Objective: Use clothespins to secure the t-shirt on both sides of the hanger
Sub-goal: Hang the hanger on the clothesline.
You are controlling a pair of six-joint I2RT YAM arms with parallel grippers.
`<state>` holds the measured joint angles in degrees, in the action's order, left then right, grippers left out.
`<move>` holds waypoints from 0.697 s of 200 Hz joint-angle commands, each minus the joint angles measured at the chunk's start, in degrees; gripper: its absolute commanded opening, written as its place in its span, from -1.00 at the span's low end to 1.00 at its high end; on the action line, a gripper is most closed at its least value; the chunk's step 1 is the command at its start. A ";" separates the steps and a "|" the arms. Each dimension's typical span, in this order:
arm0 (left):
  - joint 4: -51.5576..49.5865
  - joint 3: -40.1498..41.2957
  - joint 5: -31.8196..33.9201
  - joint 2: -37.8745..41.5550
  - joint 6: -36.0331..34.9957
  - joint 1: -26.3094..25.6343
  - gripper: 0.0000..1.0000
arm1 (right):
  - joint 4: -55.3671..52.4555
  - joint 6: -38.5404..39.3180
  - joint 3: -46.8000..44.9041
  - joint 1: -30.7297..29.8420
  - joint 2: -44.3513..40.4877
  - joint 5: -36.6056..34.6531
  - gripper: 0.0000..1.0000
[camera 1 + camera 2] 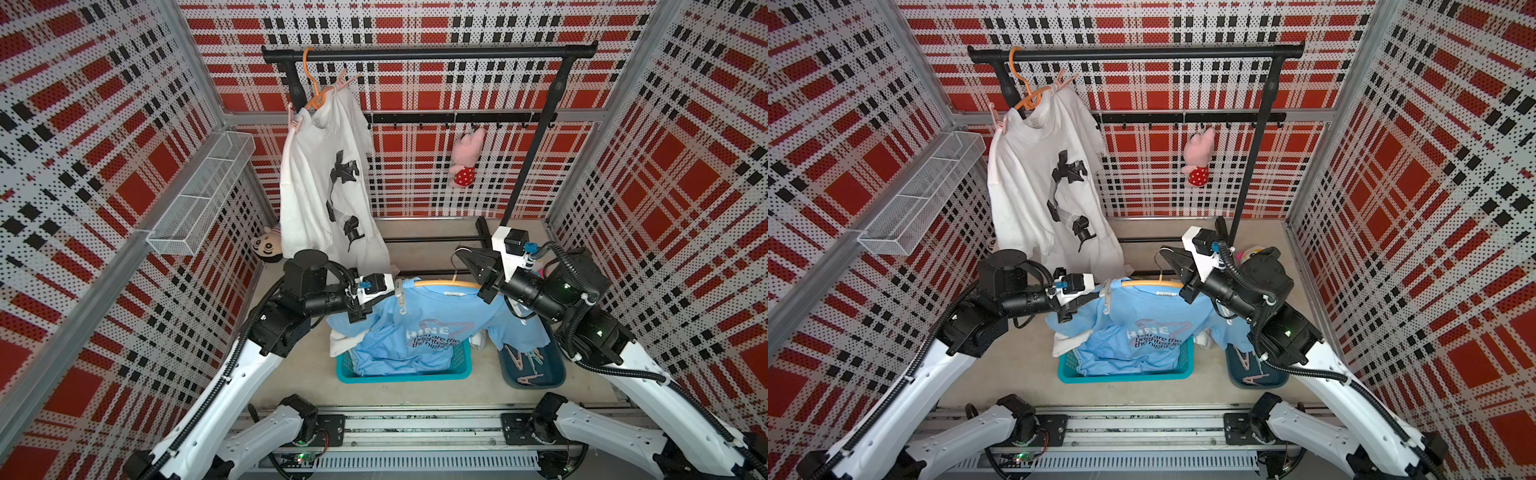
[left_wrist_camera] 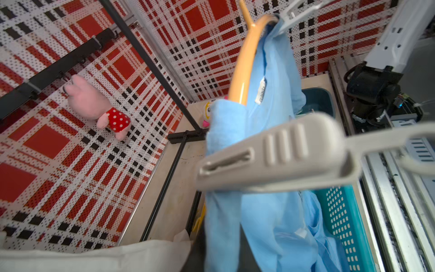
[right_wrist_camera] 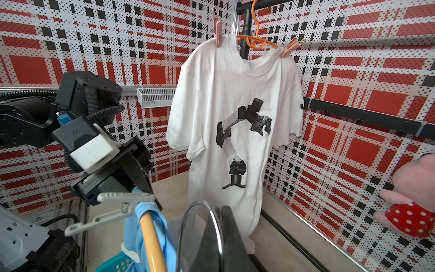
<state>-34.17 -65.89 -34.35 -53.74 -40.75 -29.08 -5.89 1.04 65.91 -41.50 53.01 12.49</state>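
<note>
Beige flooring, walled in by red, black and white plaid panels, carries everything. Nearest me sit a teal slotted plastic basket [image 1: 403, 377] and, beside the right arm, a dark blue tray [image 1: 557, 374] of spare pale clothespins [image 1: 515, 356].

Above the basket hangs the light-blue printed t-shirt [image 1: 424, 328] on a yellow curved hanger [image 1: 446, 284], whose long axis runs side to side between the arms. My left gripper [image 1: 394, 291] is pressed together on a pale grey plastic clothespin [image 2: 270, 155] at the shoulder on its own side. The pin lies square across the hanger. My right gripper [image 1: 465, 257] is clamped on the silver wire hook [image 1: 455, 266] of the hanger.

The opposite shoulder sits nearer the right arm. A pale shape there may be a pin, but I cannot tell.

Farthest back, a white t-shirt [image 1: 320, 178] hangs pinned on the black rail [image 1: 415, 52].
</note>
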 commanded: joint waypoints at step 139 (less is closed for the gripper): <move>5.85 -0.44 10.13 4.89 17.08 -1.77 -1.00 | 4.41 -2.00 1.33 0.27 -2.95 2.27 0.04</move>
<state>-32.58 -63.02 -26.83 -48.97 -27.33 -30.59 -2.07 -0.99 65.91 -41.45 51.55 14.17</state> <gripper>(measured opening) 0.131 0.515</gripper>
